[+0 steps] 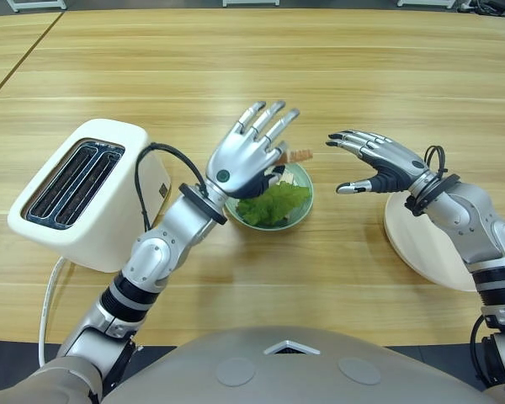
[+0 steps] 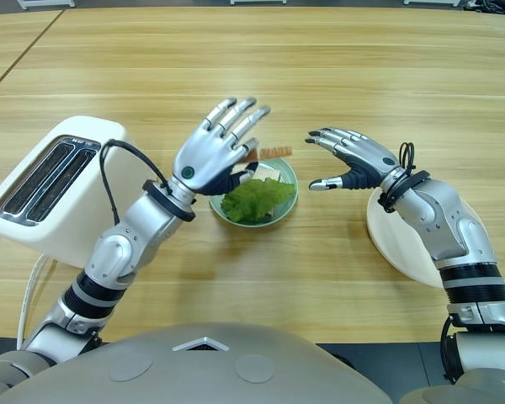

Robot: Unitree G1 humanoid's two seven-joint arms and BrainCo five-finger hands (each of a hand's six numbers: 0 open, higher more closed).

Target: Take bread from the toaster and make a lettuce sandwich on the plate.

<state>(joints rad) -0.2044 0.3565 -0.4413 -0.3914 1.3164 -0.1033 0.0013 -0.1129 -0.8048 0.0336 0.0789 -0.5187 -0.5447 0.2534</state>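
A cream toaster (image 1: 88, 194) with two dark slots stands at the left. At the centre sits a green bowl (image 1: 299, 215) holding a lettuce leaf (image 1: 273, 202). A bread slice (image 2: 269, 160) with a brown crust is above the bowl, held and partly hidden by my left hand (image 1: 248, 151). That hand hovers over the bowl's left side, fingers stretched out and open. My right hand (image 1: 374, 160) hangs in the air to the right of the bowl, open, thumb pointing at it. Under my right forearm lies the white plate (image 1: 421, 248), bare.
The toaster's white cord (image 1: 49, 303) runs down toward the table's front edge at the left. Wide wooden tabletop (image 1: 261, 67) stretches beyond the bowl. A darker seam (image 1: 17, 59) crosses the far left corner.
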